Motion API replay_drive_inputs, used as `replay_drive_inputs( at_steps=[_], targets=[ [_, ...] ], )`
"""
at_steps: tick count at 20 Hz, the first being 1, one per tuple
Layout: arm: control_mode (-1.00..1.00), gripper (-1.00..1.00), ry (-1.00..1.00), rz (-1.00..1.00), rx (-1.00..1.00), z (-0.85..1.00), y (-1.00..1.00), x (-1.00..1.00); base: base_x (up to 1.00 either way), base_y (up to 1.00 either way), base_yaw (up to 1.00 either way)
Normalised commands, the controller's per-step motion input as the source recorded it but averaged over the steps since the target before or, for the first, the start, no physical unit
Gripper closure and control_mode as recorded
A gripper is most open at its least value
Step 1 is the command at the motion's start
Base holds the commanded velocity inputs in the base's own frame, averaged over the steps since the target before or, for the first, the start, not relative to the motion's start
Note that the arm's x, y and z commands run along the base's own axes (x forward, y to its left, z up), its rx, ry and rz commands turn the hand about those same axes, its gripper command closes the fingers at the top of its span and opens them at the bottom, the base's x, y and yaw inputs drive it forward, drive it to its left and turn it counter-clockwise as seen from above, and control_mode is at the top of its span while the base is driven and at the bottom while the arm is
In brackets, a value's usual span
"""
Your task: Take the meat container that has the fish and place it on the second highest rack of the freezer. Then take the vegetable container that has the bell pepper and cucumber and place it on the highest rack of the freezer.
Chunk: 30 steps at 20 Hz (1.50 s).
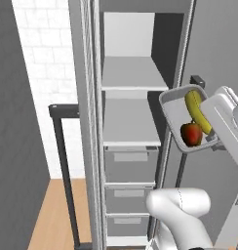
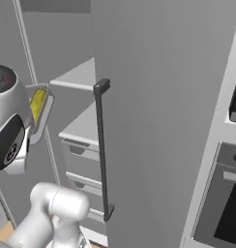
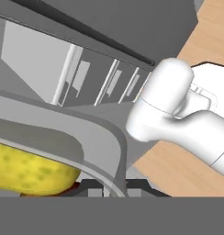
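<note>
A grey container (image 1: 170,113) hangs tilted in the air in front of the open freezer, with a yellow cucumber and a red bell pepper inside. My gripper (image 1: 213,141) is shut on its right rim. From the right base, the container (image 2: 44,115) and cucumber (image 2: 37,103) sit edge-on beside my hand. The hand view looks along the rim (image 3: 114,148) with the cucumber (image 3: 31,172) at lower left and my gripper (image 3: 109,186) clamped at the bottom. The freezer's highest rack (image 1: 133,73) and second rack (image 1: 130,122) are bare. The meat container is out of view; the vegetable container is in my gripper.
Grey drawers (image 1: 130,163) stack below the racks. The open freezer door (image 2: 154,97) with its dark handle (image 2: 103,145) stands right of the arm. Another dark handle (image 1: 62,146) rises at the left by a white brick wall. An oven (image 2: 226,208) is at far right.
</note>
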Motion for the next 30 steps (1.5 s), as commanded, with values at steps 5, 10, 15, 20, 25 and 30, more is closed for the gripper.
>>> replay_drive_inputs(
  at_steps=[5, 10, 15, 20, 25, 30],
  targets=[
    [1.0, 1.0, 0.0, 0.0, 0.0, 0.0, 0.0, 0.0, 0.3, 0.26, -0.03],
    [1.0, 1.0, 0.0, 0.0, 0.0, 0.0, 0.0, 0.0, 0.11, 0.04, 0.0],
    [1.0, 1.0, 0.0, 0.0, 0.0, 0.0, 0.0, 0.0, 0.0, -0.02, 0.2],
    [-1.0, 1.0, -0.01, 0.01, 0.0, 0.03, 0.0, -0.01, 0.0, 0.0, 0.08],
    [-1.0, 1.0, -0.1, 0.0, 0.0, 0.33, -0.03, -0.05, 0.0, 0.0, 0.0],
    [-1.0, 1.0, 0.0, -0.09, 0.0, 0.38, -0.03, 0.18, 0.0, 0.0, 0.0]
  ],
)
